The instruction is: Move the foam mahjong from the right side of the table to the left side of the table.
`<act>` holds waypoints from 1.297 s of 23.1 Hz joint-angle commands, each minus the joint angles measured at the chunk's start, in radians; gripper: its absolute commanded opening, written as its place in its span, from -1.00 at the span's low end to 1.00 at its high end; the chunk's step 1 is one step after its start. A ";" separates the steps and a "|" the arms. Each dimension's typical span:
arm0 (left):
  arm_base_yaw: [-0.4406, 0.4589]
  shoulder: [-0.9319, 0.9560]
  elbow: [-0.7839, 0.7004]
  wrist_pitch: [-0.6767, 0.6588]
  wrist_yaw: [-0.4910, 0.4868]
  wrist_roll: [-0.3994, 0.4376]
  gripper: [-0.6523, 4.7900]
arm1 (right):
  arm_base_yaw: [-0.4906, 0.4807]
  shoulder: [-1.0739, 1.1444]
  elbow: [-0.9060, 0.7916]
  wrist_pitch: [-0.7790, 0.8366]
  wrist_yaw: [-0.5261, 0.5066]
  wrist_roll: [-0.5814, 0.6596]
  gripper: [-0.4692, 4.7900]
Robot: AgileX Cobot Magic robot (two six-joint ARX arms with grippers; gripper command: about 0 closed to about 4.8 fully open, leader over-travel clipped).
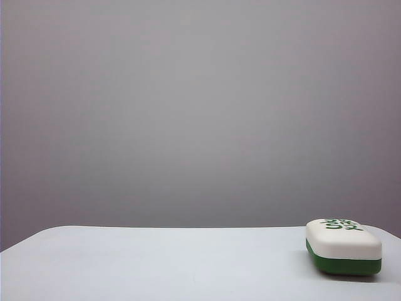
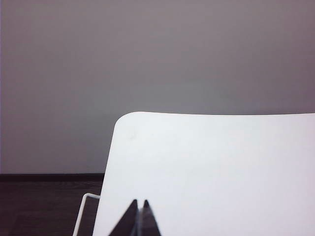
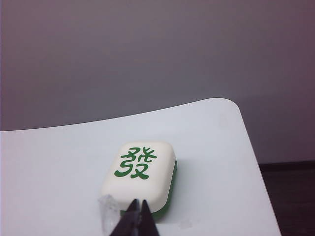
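Observation:
The foam mahjong (image 1: 343, 246) lies flat on the right side of the white table (image 1: 156, 263), white on top, dark green below, with a green character on its top face. In the right wrist view the foam mahjong (image 3: 140, 178) sits just ahead of my right gripper (image 3: 139, 202), whose fingers are pressed together with nothing between them. My left gripper (image 2: 139, 202) is also shut and empty, hovering over the table's near left corner (image 2: 147, 147). Neither gripper shows in the exterior view.
A small clear scrap (image 3: 108, 211) sticks up beside the right gripper's fingers. A white wire frame (image 2: 83, 211) hangs off the table's left edge above a dark floor (image 2: 44, 206). A grey wall (image 1: 200, 106) stands behind.

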 commanded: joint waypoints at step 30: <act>0.003 0.877 0.621 0.326 0.415 0.299 -0.78 | -0.257 0.794 0.511 0.294 -0.406 -0.156 -0.84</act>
